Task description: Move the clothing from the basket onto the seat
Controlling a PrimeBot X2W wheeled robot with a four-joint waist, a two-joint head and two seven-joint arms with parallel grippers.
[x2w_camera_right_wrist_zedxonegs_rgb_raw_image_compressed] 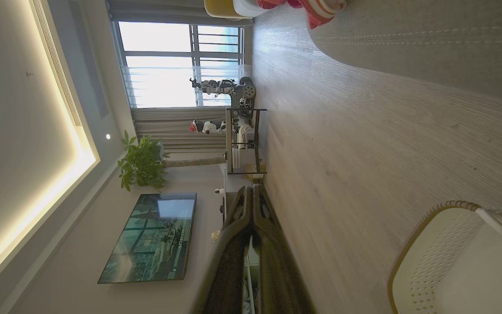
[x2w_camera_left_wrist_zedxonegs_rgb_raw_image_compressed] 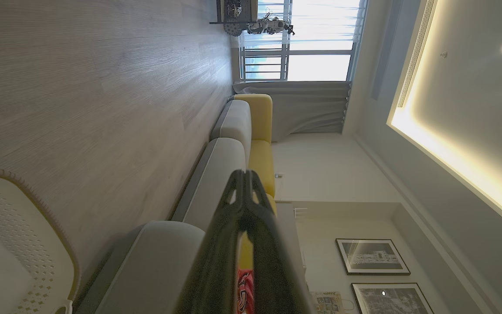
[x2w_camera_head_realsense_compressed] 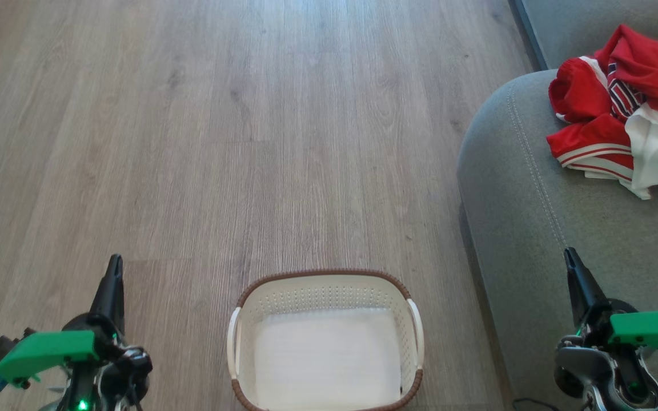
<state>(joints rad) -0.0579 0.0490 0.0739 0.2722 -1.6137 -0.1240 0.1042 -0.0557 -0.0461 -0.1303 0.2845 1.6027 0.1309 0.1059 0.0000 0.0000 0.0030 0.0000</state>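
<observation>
clothing piled on sofa, far right of basket; left gripper, right gripper flank basket, both jaws together

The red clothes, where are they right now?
In the head view the red clothes lie bunched on the grey sofa at the upper right, apart from the basket on the floor.

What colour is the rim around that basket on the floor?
The basket has a brown woven-look rim over cream-white perforated walls; the head view shows it best.
</observation>
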